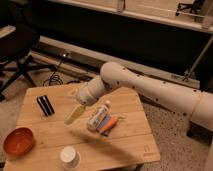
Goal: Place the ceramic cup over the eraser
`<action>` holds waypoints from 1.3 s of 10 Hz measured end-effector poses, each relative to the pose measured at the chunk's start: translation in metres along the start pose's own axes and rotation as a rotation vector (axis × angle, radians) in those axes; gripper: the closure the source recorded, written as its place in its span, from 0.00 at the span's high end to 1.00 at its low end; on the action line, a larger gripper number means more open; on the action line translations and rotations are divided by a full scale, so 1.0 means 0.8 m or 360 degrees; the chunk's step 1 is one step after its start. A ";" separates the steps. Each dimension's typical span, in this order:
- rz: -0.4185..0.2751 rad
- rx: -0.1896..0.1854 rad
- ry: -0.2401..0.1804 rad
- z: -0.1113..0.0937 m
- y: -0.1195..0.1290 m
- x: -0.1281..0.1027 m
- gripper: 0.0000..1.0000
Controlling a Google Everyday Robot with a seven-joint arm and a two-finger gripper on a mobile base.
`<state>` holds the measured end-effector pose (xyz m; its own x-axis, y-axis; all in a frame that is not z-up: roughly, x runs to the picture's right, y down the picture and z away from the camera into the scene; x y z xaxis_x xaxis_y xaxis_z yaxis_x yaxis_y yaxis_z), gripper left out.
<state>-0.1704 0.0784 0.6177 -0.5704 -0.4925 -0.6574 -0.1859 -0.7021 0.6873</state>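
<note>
1. Step in hand: approach. Cup (70, 156) ungrasped, at front edge of table (135, 145).
2. Claw (73, 114): above mid-table, between eraser (45, 105) and bottle (98, 116), holding nothing; spread wide.
3. Next, likely: reach forward to cup, grip, carry over eraser.
4. Bowl (18, 141): seemingly empty.

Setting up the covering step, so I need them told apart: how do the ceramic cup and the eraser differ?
The ceramic cup is white and round; the eraser is black and rectangular. The cup stands at the near edge of the wooden table; the eraser lies flat near its far left corner. Both rest on it, apart from the gripper, which hangs over the middle.
</note>
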 end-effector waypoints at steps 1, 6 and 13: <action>-0.0003 0.0003 -0.0026 0.001 -0.001 -0.004 0.80; -0.0450 0.0141 -0.0609 0.003 -0.059 -0.054 0.80; -0.0805 0.0320 -0.0931 0.093 -0.161 -0.067 0.80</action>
<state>-0.1750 0.2334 0.5876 -0.6954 0.2496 -0.6739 -0.6431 -0.6347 0.4285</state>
